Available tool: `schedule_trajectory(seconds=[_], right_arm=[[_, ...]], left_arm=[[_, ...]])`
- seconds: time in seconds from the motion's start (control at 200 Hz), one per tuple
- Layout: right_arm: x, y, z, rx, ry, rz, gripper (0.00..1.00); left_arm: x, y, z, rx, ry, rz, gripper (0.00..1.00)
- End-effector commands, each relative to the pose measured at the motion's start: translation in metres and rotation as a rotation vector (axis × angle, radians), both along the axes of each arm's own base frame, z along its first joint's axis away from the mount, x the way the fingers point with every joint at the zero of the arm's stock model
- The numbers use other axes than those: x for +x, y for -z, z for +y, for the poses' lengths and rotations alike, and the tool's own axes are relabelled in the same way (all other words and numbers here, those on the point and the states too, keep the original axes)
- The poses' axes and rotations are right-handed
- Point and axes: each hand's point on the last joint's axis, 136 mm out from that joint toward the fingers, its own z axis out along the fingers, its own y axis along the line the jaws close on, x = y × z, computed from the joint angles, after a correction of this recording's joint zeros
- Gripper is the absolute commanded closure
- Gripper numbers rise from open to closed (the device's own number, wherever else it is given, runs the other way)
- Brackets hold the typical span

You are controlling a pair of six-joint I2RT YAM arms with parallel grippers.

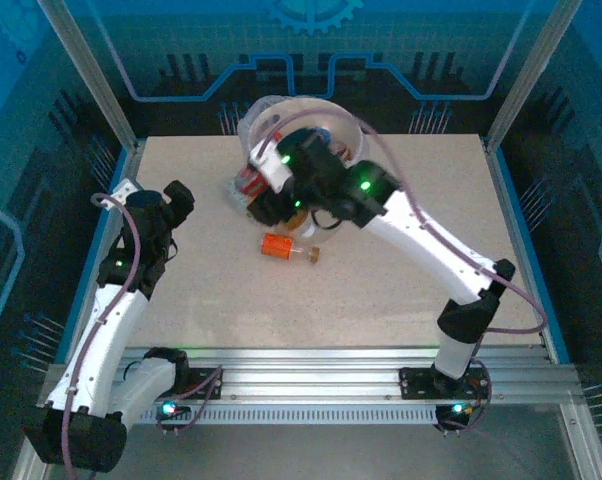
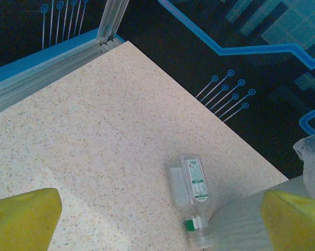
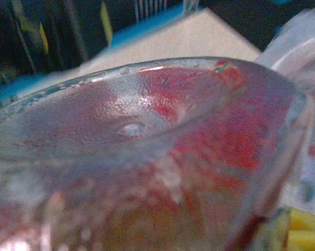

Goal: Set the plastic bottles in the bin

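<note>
A red-labelled bottle [image 1: 247, 183] is held in the right gripper [image 1: 259, 195], just at the near left side of the bin [image 1: 326, 110]. The bin stands at the far middle of the table [image 1: 401, 290]. In the right wrist view the bottle's dimpled base [image 3: 131, 128] looms close and blurred. A yellow finger [image 3: 304, 232] shows at its lower right edge, and the bin's clear liner [image 3: 299, 36] lies beside it.

An orange-labelled bottle [image 1: 281, 247] lies on its side on the table in front of the bin, apart from both grippers. A green-labelled bottle [image 2: 191, 188] lies just beside the bin's wall [image 2: 236, 225].

The right arm [image 1: 421, 240] stretches diagonally from its base toward the bin, jaws clamped on the red-labelled bottle. The left arm [image 1: 121, 290] is folded near the table's left edge. The left gripper [image 1: 179, 205] hangs over the table with its fingers [image 2: 21, 219] spread wide and nothing between them.
</note>
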Motion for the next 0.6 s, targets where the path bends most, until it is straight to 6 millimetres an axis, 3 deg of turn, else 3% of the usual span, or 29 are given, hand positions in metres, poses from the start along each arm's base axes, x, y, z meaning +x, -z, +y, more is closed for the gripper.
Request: schedule_trajectory(seconds=[0.0,0.095,0.24,0.4,0.595], right_arm=[[0.01,-0.044,-0.007,0.176,0.008,0.011,0.56],[0.032,-0.074,-0.025,0.253,0.075,-0.041,0.55],[0.072,-0.093,-0.05,0.326,0.195,-0.064,0.55],[0.106,-0.094,-0.057,0.253,0.232,-0.197,0.54],[0.151,-0.076,-0.067,0.126,0.29,-0.286,0.52]], left_arm=[[0.005,-0.006,-0.003,-0.004,0.03,-0.013,0.01],[0.009,-0.006,-0.008,-0.009,0.056,-0.015,0.01],[0.017,-0.004,-0.014,-0.02,0.088,-0.008,0.01],[0.023,-0.002,-0.019,-0.031,0.113,-0.002,0.01],[0.026,-0.002,-0.024,-0.043,0.139,-0.005,0.01]])
